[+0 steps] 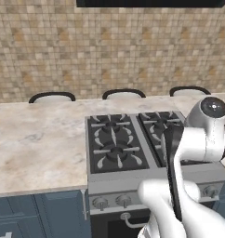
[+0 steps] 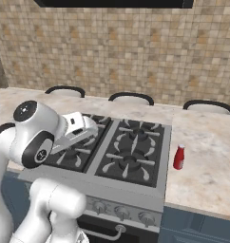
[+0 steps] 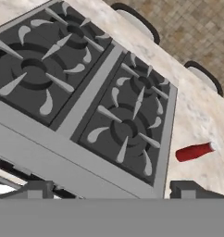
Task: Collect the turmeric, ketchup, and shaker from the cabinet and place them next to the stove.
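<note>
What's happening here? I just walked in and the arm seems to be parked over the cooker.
The robot arm is poised above the stove with its gripper open and empty. The ketchup already stands upright on the counter, just right of the stove, apart from the gripper. At this moment the arm is handling nothing; going by the task, the turmeric and shaker remain to be brought over.
</note>
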### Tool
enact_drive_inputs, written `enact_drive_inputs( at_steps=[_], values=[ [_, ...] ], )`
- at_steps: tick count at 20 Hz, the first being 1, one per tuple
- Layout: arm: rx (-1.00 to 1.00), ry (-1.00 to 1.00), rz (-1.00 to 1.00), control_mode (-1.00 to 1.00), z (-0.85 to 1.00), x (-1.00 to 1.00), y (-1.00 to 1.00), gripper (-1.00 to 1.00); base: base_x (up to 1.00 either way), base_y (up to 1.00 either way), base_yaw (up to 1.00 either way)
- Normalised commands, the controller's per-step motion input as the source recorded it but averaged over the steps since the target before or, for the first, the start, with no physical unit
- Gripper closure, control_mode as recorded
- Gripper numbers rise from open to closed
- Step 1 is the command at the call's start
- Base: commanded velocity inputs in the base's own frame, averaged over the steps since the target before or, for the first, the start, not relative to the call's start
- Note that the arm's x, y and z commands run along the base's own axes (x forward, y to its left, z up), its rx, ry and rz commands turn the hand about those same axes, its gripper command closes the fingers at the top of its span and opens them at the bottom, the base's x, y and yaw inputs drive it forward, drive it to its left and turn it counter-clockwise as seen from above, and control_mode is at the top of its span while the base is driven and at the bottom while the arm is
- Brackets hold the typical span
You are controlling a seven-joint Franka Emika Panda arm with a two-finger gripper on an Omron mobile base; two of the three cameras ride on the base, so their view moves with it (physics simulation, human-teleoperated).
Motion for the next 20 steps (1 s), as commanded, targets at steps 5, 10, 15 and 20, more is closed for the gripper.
enact_drive_inputs(
  at_steps=[5, 10, 15, 20],
  values=[
    [-0.05, -0.24, -0.13, -1.0, -0.07, -0.71, 0.17, -1.0, 0.0, 0.0, 0.0],
    [-0.01, -0.1, -0.05, -1.0, 0.0, -0.2, 0.0, -1.0, 0.0, 0.0, 0.0],
    [0.0, -0.02, 0.0, 1.0, 0.0, -0.01, 0.0, -1.0, -0.06, 0.0, -0.01],
    [0.0, 0.0, 0.0, 1.0, 0.0, 0.0, 0.0, -1.0, -0.44, 0.0, -0.29]
  ],
)
